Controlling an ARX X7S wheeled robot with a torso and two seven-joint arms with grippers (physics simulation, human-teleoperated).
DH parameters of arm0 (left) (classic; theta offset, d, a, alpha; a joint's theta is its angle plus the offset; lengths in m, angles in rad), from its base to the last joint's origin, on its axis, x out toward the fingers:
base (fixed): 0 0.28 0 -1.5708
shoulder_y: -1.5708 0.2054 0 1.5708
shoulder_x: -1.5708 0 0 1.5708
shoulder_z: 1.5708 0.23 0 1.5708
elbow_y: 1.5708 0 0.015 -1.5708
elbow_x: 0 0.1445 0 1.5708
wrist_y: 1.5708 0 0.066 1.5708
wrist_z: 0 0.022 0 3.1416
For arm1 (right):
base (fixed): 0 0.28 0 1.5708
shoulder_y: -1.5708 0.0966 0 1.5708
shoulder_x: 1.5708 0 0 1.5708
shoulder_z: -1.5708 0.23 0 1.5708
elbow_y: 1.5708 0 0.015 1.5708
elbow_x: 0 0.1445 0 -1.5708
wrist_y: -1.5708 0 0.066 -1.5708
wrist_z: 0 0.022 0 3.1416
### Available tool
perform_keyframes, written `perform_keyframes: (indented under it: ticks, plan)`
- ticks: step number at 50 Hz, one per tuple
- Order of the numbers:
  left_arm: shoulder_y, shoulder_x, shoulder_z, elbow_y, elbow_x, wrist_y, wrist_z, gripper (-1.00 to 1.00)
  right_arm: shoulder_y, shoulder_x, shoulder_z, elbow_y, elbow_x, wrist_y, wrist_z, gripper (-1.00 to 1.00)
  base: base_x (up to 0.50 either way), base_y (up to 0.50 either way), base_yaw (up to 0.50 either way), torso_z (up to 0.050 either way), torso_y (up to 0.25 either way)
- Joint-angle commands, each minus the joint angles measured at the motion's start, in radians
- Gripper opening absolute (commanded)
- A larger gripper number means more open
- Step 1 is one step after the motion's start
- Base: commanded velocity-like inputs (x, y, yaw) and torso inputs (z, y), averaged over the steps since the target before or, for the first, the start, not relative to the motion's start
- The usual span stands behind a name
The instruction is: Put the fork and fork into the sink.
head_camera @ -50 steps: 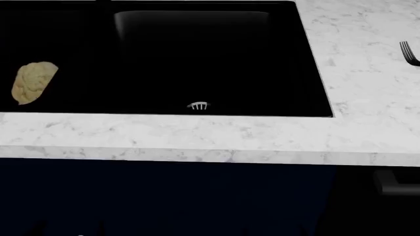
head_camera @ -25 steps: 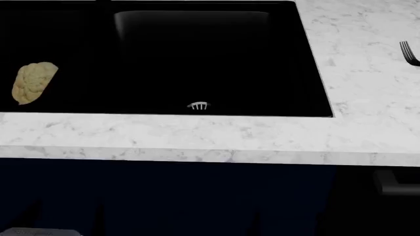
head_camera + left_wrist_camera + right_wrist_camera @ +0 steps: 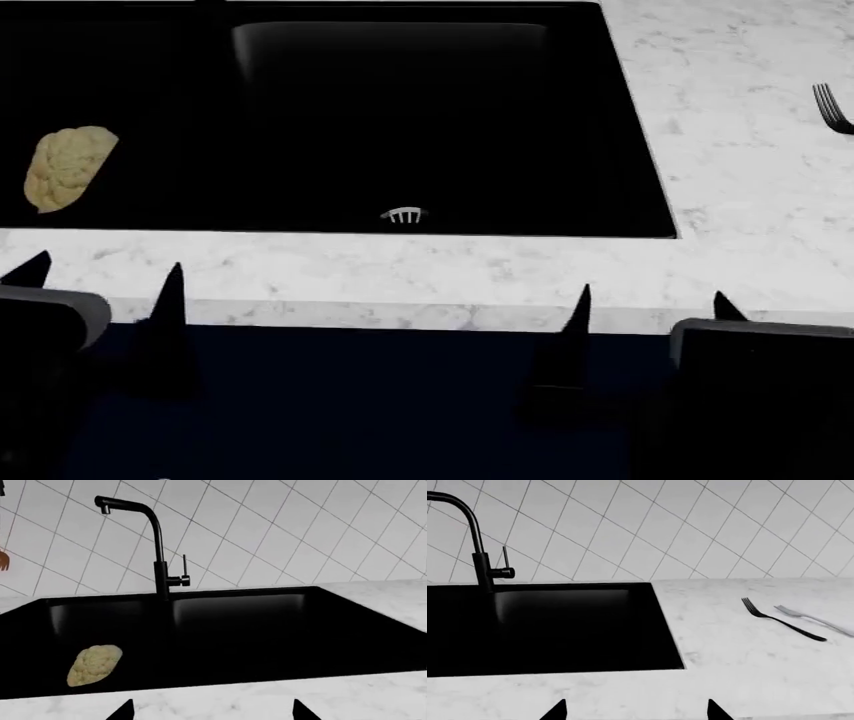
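Observation:
The sink [image 3: 400,120] is a large black basin set in the counter, with a small silvery drain grate [image 3: 402,215] near its front wall. On the counter to its right lie a dark fork [image 3: 784,621] and, just beyond it, a pale silver fork [image 3: 817,621]. The head view shows only the dark fork's tines [image 3: 833,108] at the right edge. My left gripper [image 3: 100,285] [image 3: 212,710] and right gripper [image 3: 651,305] [image 3: 635,710] hover at the counter's front edge. Both are open and hold nothing, and both are far from the forks.
A yellowish lumpy object [image 3: 67,165] [image 3: 95,665] lies in the sink's left part. A black faucet [image 3: 157,545] [image 3: 480,545] stands behind the basin against a white tiled wall. White marble countertop [image 3: 747,200] surrounds the sink, with dark cabinet fronts below.
Both grippers have risen into the head view at the bottom, in front of the counter edge. A second ago both barely showed. The forks and the lump have not moved.

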Motion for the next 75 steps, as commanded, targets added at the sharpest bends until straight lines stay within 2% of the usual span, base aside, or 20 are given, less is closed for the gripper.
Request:
perform_keyframes:
  ticks: [1, 7, 9, 14, 20, 25, 31, 46, 47, 48, 49, 51, 75]
  plan:
    - [-0.136, -0.021, -0.054, 0.069, -0.039, -0.164, -0.02, 1.0, 0.137, 0.021, 0.072, -0.053, 0.095, 0.213, -0.011, 1.0, 0.0, 0.0, 0.0, 0.0, 0.0]
    - [-0.204, -0.042, -0.117, 0.072, 0.028, -0.226, -0.128, 1.0, 0.155, 0.051, 0.043, -0.068, 0.087, 0.244, -0.005, 1.0, 0.0, 0.0, 0.0, 0.0, 0.0]
    - [-0.206, -0.029, -0.172, 0.069, 0.023, -0.251, -0.151, 1.0, 0.161, 0.053, 0.048, -0.077, 0.07, 0.253, 0.022, 1.0, 0.0, 0.0, 0.0, 0.0, 0.0]
    - [-0.195, -0.075, -0.189, 0.115, 0.039, -0.258, -0.155, 1.0, 0.177, 0.06, 0.063, -0.108, 0.074, 0.284, 0.038, 1.0, 0.0, 0.0, 0.0, 0.0, 0.0]
    - [-0.24, -0.076, -0.353, 0.134, 0.03, -0.301, -0.193, 1.0, 0.177, 0.069, 0.063, -0.124, 0.075, 0.291, 0.043, 1.0, 0.0, 0.0, 0.0, 0.0, 0.0]
    - [-0.192, -0.102, -0.355, 0.125, 0.05, -0.274, -0.195, 1.0, 0.189, 0.079, 0.088, -0.119, 0.086, 0.273, 0.028, 1.0, 0.0, 0.0, 0.0, 0.0, 0.0]
    - [-0.199, -0.119, -0.364, 0.12, 0.046, -0.274, -0.187, 1.0, 0.21, 0.094, 0.099, -0.133, 0.096, 0.308, 0.029, 1.0, 0.0, 0.0, 0.0, 0.0, 0.0]
    - [-0.176, -0.138, -0.355, 0.115, 0.04, -0.238, -0.167, 1.0, 0.366, 0.113, 0.223, -0.159, 0.21, 0.535, -0.001, 1.0, 0.0, 0.0, 0.0, 0.0, 0.0]
    - [-0.17, -0.14, -0.341, 0.113, 0.034, -0.223, -0.153, 1.0, 0.516, 0.195, 0.241, -0.076, 0.36, 0.685, 0.149, 1.0, 0.0, 0.0, 0.0, 0.0, 0.0]
    - [-0.17, -0.14, -0.341, 0.113, 0.032, -0.223, -0.152, 1.0, 0.666, 0.222, 0.251, -0.058, 0.51, 0.716, 0.27, 1.0, 0.0, 0.0, 0.0, 0.0, 0.0]
    - [-0.169, -0.14, -0.34, 0.112, 0.032, -0.221, -0.152, 1.0, 0.699, 0.24, 0.237, -0.068, 0.66, 0.712, 0.289, 1.0, 0.0, 0.0, 0.0, 0.0, 0.0]
    - [-0.162, -0.14, -0.322, 0.109, 0.034, -0.21, -0.149, 1.0, 0.74, 0.237, 0.271, 0.022, 0.713, 0.711, 0.306, 1.0, 0.0, 0.0, 0.0, 0.0, 0.0]
    - [-0.143, -0.133, -0.317, 0.087, 0.023, -0.18, -0.145, 1.0, 0.651, 0.236, 0.281, 0.038, 0.788, 0.616, 0.335, 1.0, 0.01, -0.09, 0.0, 0.0, 0.0]
